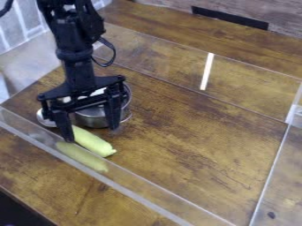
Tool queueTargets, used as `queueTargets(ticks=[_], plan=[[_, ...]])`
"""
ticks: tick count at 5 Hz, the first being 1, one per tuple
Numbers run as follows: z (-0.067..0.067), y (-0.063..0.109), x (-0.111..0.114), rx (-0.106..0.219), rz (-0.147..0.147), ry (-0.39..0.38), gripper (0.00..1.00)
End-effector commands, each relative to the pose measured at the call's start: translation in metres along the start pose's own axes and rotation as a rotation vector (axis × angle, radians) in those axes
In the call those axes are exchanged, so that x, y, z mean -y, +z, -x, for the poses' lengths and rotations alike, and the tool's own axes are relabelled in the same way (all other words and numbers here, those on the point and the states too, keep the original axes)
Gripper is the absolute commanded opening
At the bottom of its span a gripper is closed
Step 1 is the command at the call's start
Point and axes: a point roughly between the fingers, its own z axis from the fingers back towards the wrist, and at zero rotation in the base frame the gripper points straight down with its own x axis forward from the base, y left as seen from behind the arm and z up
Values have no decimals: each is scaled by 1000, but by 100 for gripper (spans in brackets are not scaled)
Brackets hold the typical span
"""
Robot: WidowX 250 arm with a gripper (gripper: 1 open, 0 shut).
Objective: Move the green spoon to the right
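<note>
The green spoon [94, 141] lies on the wooden table at the left, its yellow-green handle pointing toward the lower right. Its silver scoop is mostly hidden behind my gripper. My gripper [87, 123] points straight down and hangs low over the scoop end of the spoon. It is open, with one black finger [63, 129] on the left of the handle and the other finger [115, 114] to the right near the bowl. Nothing is held between them.
A round steel bowl [99, 112] stands right behind the gripper, partly hidden by it. A clear plastic wall [154, 196] runs along the table's front and right sides. A white strip [207, 70] shows at the back.
</note>
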Motion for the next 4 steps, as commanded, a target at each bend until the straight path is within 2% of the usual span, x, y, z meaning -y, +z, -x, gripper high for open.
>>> queueTargets(ticks=[1, 2, 4], plan=[[-13, -6, -4, 17, 46, 108, 100], [-23, -16, -5, 12, 63, 151, 100], [-44, -22, 5, 22, 67, 240, 100]])
